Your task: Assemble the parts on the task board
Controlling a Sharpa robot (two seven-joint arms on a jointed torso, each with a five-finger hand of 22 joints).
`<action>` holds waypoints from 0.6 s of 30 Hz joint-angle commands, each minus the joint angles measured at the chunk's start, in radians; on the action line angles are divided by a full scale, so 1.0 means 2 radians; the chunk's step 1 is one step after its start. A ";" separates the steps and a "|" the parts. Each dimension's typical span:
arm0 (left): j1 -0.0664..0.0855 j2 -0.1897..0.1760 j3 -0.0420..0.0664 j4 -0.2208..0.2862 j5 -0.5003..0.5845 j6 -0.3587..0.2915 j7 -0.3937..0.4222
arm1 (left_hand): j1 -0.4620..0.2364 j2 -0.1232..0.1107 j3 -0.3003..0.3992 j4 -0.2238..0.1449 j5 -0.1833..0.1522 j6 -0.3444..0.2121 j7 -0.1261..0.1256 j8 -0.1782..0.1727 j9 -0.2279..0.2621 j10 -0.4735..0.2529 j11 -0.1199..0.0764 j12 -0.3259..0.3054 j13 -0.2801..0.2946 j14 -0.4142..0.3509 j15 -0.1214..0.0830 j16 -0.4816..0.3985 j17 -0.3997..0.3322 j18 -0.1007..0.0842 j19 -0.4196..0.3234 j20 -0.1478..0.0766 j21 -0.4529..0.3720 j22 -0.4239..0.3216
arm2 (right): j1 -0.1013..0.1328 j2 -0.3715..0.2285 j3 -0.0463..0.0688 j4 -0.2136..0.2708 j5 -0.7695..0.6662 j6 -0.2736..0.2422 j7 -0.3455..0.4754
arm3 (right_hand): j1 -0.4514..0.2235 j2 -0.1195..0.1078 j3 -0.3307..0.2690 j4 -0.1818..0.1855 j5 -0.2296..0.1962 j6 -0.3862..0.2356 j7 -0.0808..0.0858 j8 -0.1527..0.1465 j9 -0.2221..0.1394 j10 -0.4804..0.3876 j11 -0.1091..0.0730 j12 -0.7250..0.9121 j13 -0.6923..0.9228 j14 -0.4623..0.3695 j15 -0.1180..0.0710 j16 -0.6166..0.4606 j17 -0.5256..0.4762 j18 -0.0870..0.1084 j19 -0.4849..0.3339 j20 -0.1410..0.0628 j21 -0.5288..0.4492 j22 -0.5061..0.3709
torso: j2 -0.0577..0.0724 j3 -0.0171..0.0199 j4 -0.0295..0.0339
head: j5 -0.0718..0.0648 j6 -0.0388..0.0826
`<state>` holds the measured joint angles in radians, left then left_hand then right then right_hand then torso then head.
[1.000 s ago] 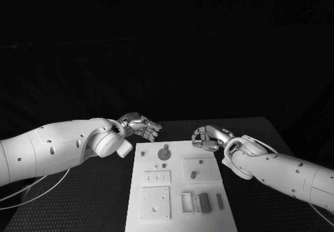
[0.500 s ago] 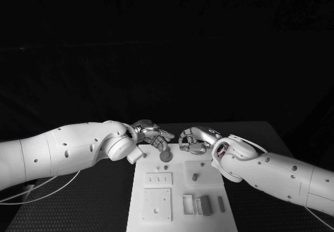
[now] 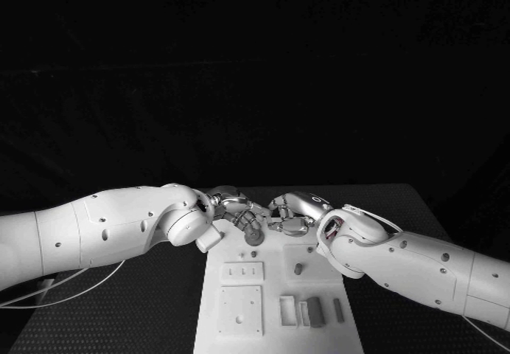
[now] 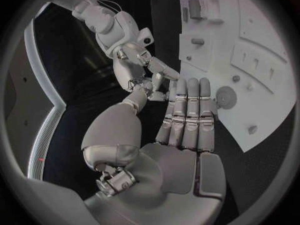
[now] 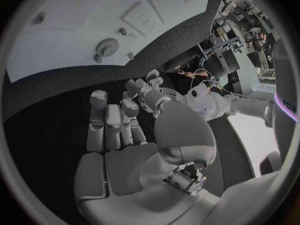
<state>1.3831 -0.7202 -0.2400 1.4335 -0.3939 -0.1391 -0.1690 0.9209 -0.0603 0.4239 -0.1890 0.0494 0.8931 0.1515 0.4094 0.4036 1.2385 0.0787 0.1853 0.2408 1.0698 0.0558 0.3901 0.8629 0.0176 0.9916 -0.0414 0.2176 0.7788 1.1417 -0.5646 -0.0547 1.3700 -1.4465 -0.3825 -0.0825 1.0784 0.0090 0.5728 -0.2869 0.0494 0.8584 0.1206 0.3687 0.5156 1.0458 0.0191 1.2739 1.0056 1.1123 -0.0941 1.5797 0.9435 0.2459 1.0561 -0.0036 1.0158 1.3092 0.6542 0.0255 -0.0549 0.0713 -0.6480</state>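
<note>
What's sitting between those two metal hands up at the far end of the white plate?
In the head view, a round grey disc part lies on the task board between the left hand and the right hand. Neither hand plainly grips it.

The board's (image 3: 274, 310) far end lies hidden under the left hand (image 3: 236, 212) and right hand (image 3: 289, 214) — the round part (image 3: 254, 236) there is half covered. The near edge is cut off by the frame. Fingertip contact between the hands — cannot tell.
</note>
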 commanded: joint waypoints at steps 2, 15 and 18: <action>0.000 0.002 0.000 0.003 -0.023 0.002 -0.022 | -0.009 -0.002 -0.004 0.002 0.000 0.005 -0.001 -0.003 -0.001 0.000 -0.001 -0.001 0.002 0.001 -0.002 -0.003 0.002 0.006 0.001 -0.002 -0.001 0.001 | 0.000 0.000 0.001 0.006 -0.009 -0.004 -0.003 | 0.005 -0.002 0.000 -0.002 0.001 0.083 -0.015 0.002 0.001 -0.019 -0.018 0.003 -0.001 0.010 -0.011 0.002 0.001 0.008 0.000 -0.004 0.003 0.007 | 0.000 0.0004 -0.0002 | 0.001 -0.001; 0.000 0.005 0.000 0.001 -0.018 0.001 -0.026 | -0.012 -0.003 -0.003 0.004 0.000 0.006 -0.001 -0.004 -0.003 0.000 -0.001 -0.002 0.004 0.001 -0.003 -0.004 0.005 0.006 0.002 -0.003 -0.002 0.002 | 0.000 0.002 0.002 0.022 -0.009 -0.004 -0.005 | 0.005 -0.002 -0.001 -0.002 0.001 0.083 -0.015 0.002 0.002 -0.018 -0.018 0.002 -0.002 0.012 -0.012 0.002 0.001 0.008 0.002 -0.005 0.003 0.006 | 0.000 0.0009 -0.0009 | 0.001 -0.003; 0.000 0.005 0.000 0.001 -0.018 0.000 -0.026 | -0.010 -0.002 -0.002 0.003 0.000 0.006 -0.001 -0.005 -0.003 0.000 -0.001 -0.002 0.004 0.001 -0.003 -0.005 0.006 0.006 0.002 -0.003 -0.002 0.002 | 0.000 0.003 0.002 0.023 -0.010 -0.003 -0.006 | 0.005 -0.002 -0.001 -0.002 0.001 0.083 -0.015 0.002 0.002 -0.018 -0.018 0.002 -0.002 0.012 -0.012 0.002 0.001 0.008 0.002 -0.005 0.003 0.006 | 0.000 0.0007 -0.0007 | 0.001 -0.004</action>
<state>1.3827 -0.7142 -0.2406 1.4313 -0.4271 -0.1405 -0.2209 0.9047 -0.0681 0.4173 -0.1824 0.0494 0.8968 0.1481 0.4057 0.3986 1.2384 0.0787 0.1851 0.2486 1.0698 0.0558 0.3863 0.8743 0.0154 0.9916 -0.0413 0.2176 0.7817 1.1419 -0.5620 -0.0508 1.4109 -1.4518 -0.3876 -0.0941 1.0784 0.0090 0.5728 -0.2870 0.0494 0.8617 0.1173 0.3684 0.5210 1.0503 0.0147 1.2738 1.0036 1.1194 -0.0976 1.5797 0.9445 0.2459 1.0612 -0.0052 1.0158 1.3092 0.6535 0.0272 -0.0564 0.0736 -0.6545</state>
